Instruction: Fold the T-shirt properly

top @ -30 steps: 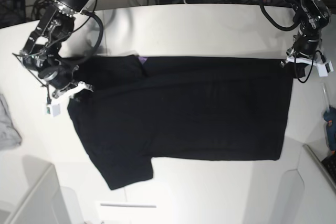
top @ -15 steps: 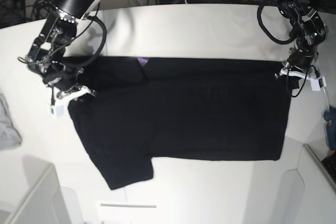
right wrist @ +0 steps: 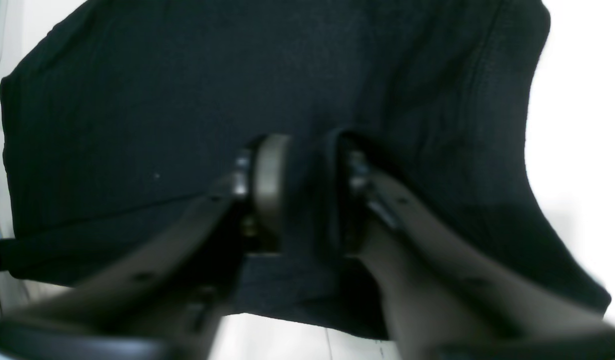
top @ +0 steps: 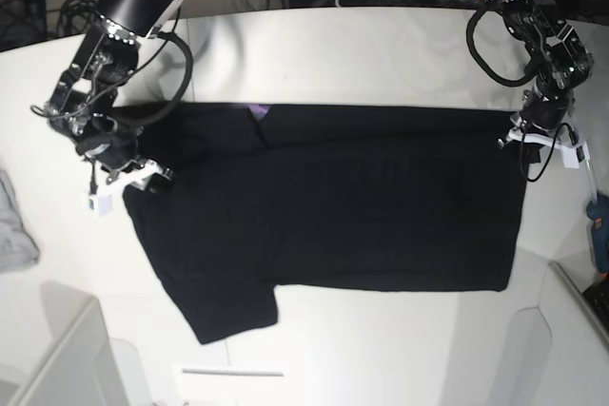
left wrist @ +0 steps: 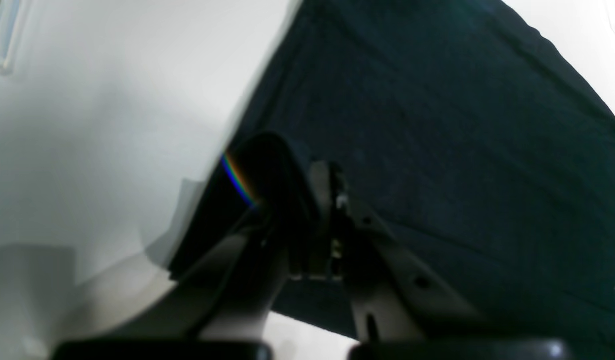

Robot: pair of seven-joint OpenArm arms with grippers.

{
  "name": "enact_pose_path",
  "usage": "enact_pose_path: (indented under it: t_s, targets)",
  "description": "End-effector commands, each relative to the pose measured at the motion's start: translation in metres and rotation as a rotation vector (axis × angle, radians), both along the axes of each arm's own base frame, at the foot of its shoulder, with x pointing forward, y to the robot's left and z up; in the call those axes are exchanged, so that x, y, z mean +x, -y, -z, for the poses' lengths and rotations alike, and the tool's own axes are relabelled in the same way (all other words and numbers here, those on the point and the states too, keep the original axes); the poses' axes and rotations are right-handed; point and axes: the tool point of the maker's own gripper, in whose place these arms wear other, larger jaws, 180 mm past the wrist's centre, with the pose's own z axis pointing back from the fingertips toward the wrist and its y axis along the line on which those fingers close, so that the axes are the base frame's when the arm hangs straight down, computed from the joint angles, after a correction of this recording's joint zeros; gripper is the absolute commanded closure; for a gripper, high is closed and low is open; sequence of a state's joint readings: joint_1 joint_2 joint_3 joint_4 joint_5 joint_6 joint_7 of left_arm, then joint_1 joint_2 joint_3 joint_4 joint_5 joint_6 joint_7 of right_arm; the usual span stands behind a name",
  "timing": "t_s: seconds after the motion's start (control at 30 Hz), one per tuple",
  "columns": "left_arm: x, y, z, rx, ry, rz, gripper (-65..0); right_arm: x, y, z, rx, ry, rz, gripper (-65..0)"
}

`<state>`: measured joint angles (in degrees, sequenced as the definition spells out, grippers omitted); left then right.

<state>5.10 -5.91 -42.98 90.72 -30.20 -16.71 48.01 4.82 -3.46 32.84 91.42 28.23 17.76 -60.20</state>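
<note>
just now the right gripper [right wrist: 302, 200] has let go: its jaws, pinched tight a moment ago, stand apart in the wrist view with a ridge of black cloth loose in the gap between them, touching the inner face of one finger but no longer squeezed. over the same second both arms have shifted only a little, leaving the far edge of the t-shirt [top: 362, 206] where it was. to my eye that means the pull-and-straighten step is ending on this side, and the shoulder end has been set down where it should lie.

the left gripper [left wrist: 307, 200] is another story: it stays clenched on the hem corner, cloth bunched between its fingers, right at the shirt's edge where black meets white table.

the shirt itself lies spread flat across the middle of the table, one sleeve jutting toward the near edge, a scrap of purple showing at the collar. a small grey cloth [top: 14, 225] sits well apart at the table's side.
</note>
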Motion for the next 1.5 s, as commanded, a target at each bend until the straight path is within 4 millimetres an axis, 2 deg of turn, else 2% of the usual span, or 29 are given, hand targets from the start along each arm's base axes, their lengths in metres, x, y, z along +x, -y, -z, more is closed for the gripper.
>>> enact_pose_path:
  t_s: [0.0,0.2,0.27,0.33,0.47,0.53,0.7,0.77,0.93,1.0,1.1,1.23,1.47]
  targets:
    - [0.008,-0.006,-0.016,0.027,0.055,0.002,-2.5,0.010,0.004,-0.013,-0.004,0.051,0.009,-25.7]
    - [0.009,-0.008,-0.019,0.030,0.068,-0.001,-39.3,0.009,0.006,-0.015,-0.008,0.059,0.014,-27.2]
    - [0.008,-0.013,-0.030,0.052,0.089,-0.010,-48.1,0.005,0.018,-0.022,-0.025,0.099,0.066,-27.0]
    - [0.003,-0.022,-0.049,0.091,0.128,-0.036,-53.0,0.000,0.030,-0.037,-0.063,0.169,0.117,-27.0]
    - [-0.018,-0.037,-0.062,0.147,0.130,-0.075,-53.3,-0.019,0.037,-0.060,-0.134,0.238,0.145,-27.0]
    - [-0.030,-0.041,-0.062,0.169,0.114,-0.079,-53.3,-0.033,0.040,-0.064,-0.163,0.233,0.158,-27.0]
    - [-0.067,-0.044,-0.052,0.162,0.102,-0.018,-53.2,-0.072,0.044,-0.041,-0.099,0.113,0.296,-27.2]
    - [-0.082,-0.047,-0.044,0.146,0.089,-0.018,-53.2,-0.084,0.040,-0.030,-0.052,0.079,0.311,-27.5]
    - [-0.107,-0.055,-0.017,0.102,0.015,-0.047,-53.2,-0.107,0.052,-0.007,0.071,0.009,0.435,-28.1]
    - [-0.112,-0.055,-0.009,0.088,-0.004,-0.050,-53.2,-0.109,0.055,0.002,0.084,0.004,0.462,-29.0]
    - [-0.113,-0.053,-0.006,0.080,-0.010,-0.048,-53.2,-0.115,0.057,0.020,0.108,-0.029,0.493,-34.5]
    - [-0.111,-0.052,-0.006,0.077,-0.005,-0.048,-53.2,-0.118,0.051,0.038,0.137,-0.075,0.493,-35.6]
    - [-0.102,-0.052,-0.010,0.076,0.017,-0.050,-53.2,-0.098,0.052,0.051,0.179,-0.089,0.494,-35.7]
